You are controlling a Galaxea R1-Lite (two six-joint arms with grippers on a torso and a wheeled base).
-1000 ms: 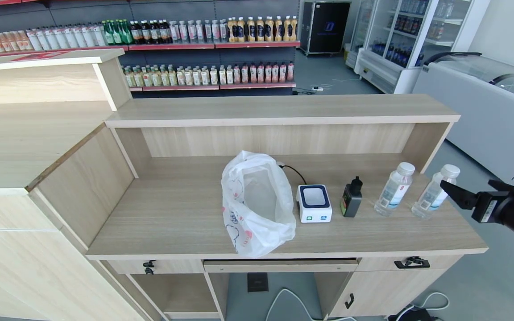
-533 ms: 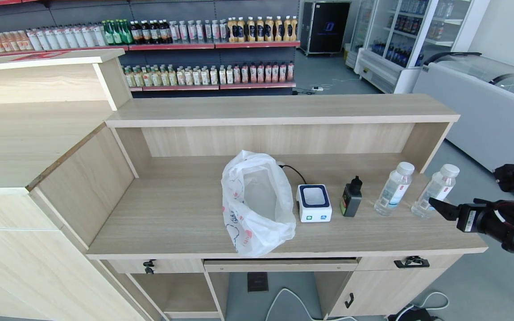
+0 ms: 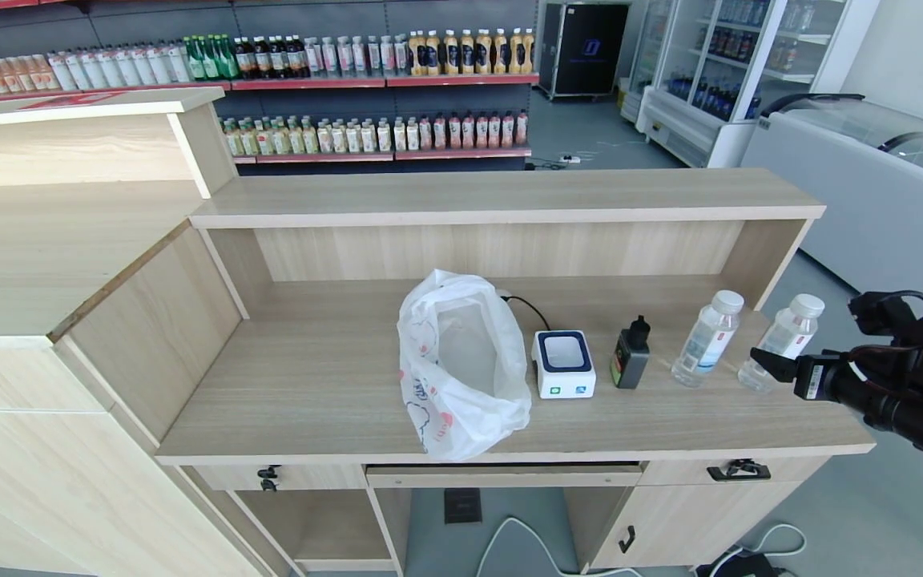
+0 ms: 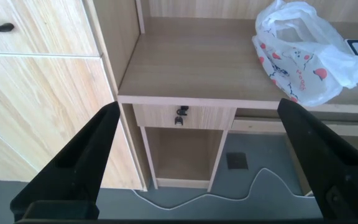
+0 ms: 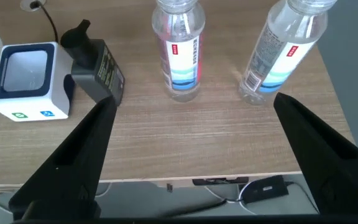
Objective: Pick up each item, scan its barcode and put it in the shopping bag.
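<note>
The counter (image 3: 309,385) bears every item. The shopping bag (image 3: 461,369) stands open at centre. The right gripper (image 5: 194,102), fingers spread, hovers near the outer water bottle (image 3: 778,344) at the right end. The left gripper (image 4: 197,106), fingers spread, faces the counter's left front. The inner water bottle (image 3: 706,340), scanner (image 3: 563,365) and dark bottle (image 3: 630,357) stand between the bag and the outer bottle.

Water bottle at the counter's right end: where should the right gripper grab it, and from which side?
Probably its labelled mid-body, approached level from the counter's front edge: the water bottle stands upright, with a clear gap to the second bottle.
</note>
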